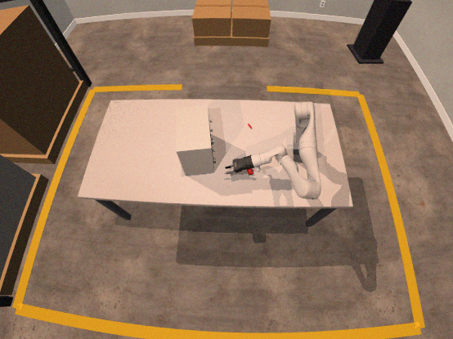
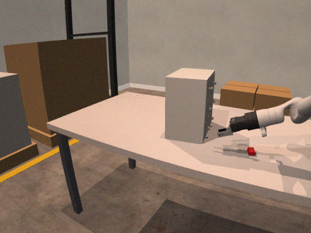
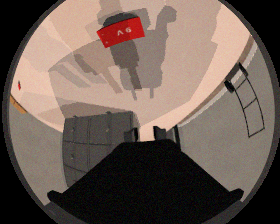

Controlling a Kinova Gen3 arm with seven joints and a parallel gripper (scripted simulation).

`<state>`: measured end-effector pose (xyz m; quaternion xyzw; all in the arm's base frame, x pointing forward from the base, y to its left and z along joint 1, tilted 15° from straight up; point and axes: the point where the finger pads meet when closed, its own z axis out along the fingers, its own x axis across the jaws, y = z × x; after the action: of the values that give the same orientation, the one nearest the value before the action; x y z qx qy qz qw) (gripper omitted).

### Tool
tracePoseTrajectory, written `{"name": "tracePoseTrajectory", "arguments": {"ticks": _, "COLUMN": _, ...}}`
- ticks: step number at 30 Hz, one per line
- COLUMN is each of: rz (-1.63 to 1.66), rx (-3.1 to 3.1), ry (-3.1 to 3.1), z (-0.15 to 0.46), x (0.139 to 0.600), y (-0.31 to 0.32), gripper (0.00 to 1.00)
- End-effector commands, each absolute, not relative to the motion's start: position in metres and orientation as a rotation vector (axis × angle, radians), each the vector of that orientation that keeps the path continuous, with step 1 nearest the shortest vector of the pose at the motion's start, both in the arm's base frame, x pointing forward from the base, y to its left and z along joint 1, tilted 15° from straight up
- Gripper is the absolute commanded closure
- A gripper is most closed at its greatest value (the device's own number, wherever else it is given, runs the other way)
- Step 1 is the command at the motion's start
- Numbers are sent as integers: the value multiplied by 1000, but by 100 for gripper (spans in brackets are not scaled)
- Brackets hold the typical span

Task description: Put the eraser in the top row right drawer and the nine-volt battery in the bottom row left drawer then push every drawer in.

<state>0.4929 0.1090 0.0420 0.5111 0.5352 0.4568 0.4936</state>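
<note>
The small chest stands on the table; its drawers look pushed in. The nine-volt battery, red with "9V" on it, lies on the table below the arm's wrist. A small red thing lies farther back on the table; it may be the eraser, too small to tell. My gripper is open and empty, its fingers apart. It points toward the chest's front, a little short of it and above the table, near the chest's left side.
The white table carries the chest and the arm. The table's near long edge runs close to the battery's side. Cardboard boxes stand on the floor beyond the table.
</note>
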Motion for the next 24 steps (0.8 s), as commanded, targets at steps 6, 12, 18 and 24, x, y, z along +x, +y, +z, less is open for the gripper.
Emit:
{"name": "tracePoseTrajectory", "arguments": {"ticks": 6, "rz": 1100, "rx": 1236, "ry": 1299, "z": 41, "x": 497, "y": 93, "gripper": 33}}
{"name": "tracePoseTrajectory", "arguments": {"ticks": 12, "rz": 1100, "rx": 1236, "ry": 1299, "z": 39, "x": 501, "y": 83, "gripper": 33}}
{"name": "tracePoseTrajectory", "arguments": {"ticks": 18, "rz": 1101, "rx": 1236, "ry": 1299, "z": 38, "x": 503, "y": 76, "gripper": 33}}
{"name": "tracePoseTrajectory", "arguments": {"ticks": 24, "rz": 1103, "rx": 1237, "ry": 1300, "z": 35, "x": 507, "y": 66, "gripper": 33}}
